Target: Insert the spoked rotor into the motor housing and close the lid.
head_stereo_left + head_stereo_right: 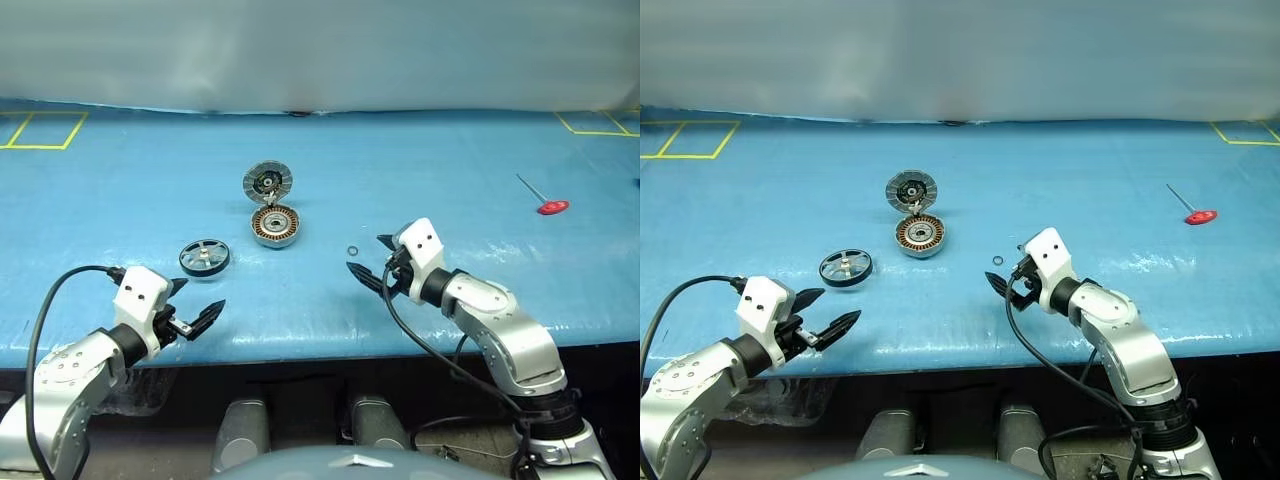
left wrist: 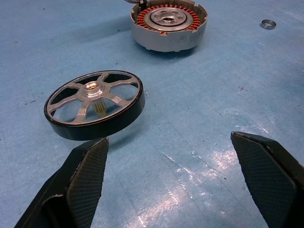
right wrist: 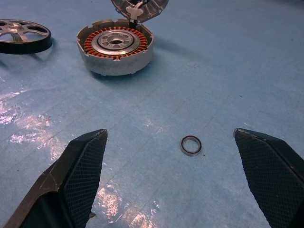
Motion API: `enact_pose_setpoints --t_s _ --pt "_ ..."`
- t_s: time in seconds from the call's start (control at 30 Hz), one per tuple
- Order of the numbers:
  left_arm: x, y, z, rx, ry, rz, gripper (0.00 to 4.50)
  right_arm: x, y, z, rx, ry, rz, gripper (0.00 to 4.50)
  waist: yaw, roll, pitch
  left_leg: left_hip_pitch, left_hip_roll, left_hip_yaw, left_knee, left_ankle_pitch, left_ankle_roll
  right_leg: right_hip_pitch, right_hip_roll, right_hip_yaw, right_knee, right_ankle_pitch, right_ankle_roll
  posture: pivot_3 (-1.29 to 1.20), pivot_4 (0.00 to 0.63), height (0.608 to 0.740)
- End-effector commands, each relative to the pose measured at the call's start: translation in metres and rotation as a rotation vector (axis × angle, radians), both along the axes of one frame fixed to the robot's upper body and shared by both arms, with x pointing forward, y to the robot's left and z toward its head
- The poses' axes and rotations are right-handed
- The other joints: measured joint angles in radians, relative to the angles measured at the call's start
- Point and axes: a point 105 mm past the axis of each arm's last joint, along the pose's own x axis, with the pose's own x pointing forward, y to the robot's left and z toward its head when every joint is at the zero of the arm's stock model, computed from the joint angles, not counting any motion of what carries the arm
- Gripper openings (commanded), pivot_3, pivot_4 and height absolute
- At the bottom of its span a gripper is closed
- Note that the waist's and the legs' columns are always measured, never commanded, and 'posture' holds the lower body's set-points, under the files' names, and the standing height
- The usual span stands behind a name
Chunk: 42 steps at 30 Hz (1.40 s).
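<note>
The spoked rotor [image 1: 204, 257] lies flat on the blue table, dark-rimmed with silver spokes, also close up in the left wrist view [image 2: 94, 104]. To its right sits the motor housing [image 1: 275, 225], its copper windings showing [image 3: 115, 47]. The lid [image 1: 267, 182] stands swung open behind the housing, its segmented inner face toward me. My left gripper [image 1: 200, 305] is open near the table's front edge, just short of the rotor. My right gripper [image 1: 368, 258] is open right of the housing, nothing between its fingers.
A small metal ring [image 1: 352, 250] lies on the table just ahead of my right gripper, also in the right wrist view [image 3: 191, 145]. A red-handled tool [image 1: 545, 200] lies far right. Yellow tape marks [image 1: 40, 130] sit in the table's back corners.
</note>
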Motion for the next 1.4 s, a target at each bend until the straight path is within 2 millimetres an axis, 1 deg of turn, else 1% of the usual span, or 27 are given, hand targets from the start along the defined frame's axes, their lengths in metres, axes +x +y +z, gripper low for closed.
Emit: enact_pose_setpoints --t_s 0.03,0.63,1.07,1.13,1.23,1.3,1.4 --pt "0.002 0.0 0.014 0.025 -0.06 -0.006 4.47 -0.001 0.004 0.012 0.017 -0.041 0.007 4.5 0.0 0.0 0.0 0.0 0.0 0.0 0.0 0.0 0.0 0.0 0.0 0.0 0.0 0.0 0.0 0.0 0.15 0.74" --pt "-0.001 0.0 0.013 0.026 -0.064 0.012 4.47 0.001 0.01 0.014 -0.008 -0.045 0.049 4.5 0.0 0.0 0.0 0.0 0.0 0.0 0.0 0.0 0.0 0.0 0.0 0.0 0.0 0.0 0.0 0.0 0.15 0.74" --pt "-0.002 -0.009 0.008 0.043 -0.08 -0.01 4.47 0.008 0.019 0.02 -0.06 -0.069 0.137 4.5 0.0 0.0 0.0 0.0 0.0 0.0 0.0 0.0 0.0 0.0 0.0 0.0 0.0 0.0 0.0 0.0 0.15 0.74" --pt "-0.002 -0.01 0.008 0.042 -0.082 -0.012 4.47 0.007 0.024 0.02 -0.091 -0.074 0.192 4.5 0.0 0.0 0.0 0.0 0.0 0.0 0.0 0.0 0.0 0.0 0.0 0.0 0.0 0.0 0.0 0.0 0.15 0.74" --pt "-0.002 -0.011 0.008 0.046 -0.084 -0.018 4.47 0.009 0.04 0.026 -0.171 -0.104 0.332 4.5 -0.005 0.0 0.0 0.0 0.0 0.001 0.0 0.0 0.0 0.0 0.0 0.0 0.0 0.0 0.0 0.0 0.15 0.74" --pt "-0.002 -0.011 0.007 0.049 -0.082 -0.018 4.47 0.013 0.052 0.028 -0.28 -0.123 0.452 4.5 -0.008 0.001 0.001 0.0 0.0 0.001 0.001 0.0 0.0 0.0 0.0 0.001 0.001 0.0 0.0 0.0 0.15 0.74" --pt "-0.005 -0.013 0.005 0.056 -0.071 -0.035 4.47 0.019 0.062 0.024 -0.473 -0.148 0.589 4.5 -0.008 0.001 0.001 0.001 0.0 0.0 0.001 0.0 0.0 -0.001 0.001 0.0 0.001 0.001 -0.001 0.0 0.15 0.74"
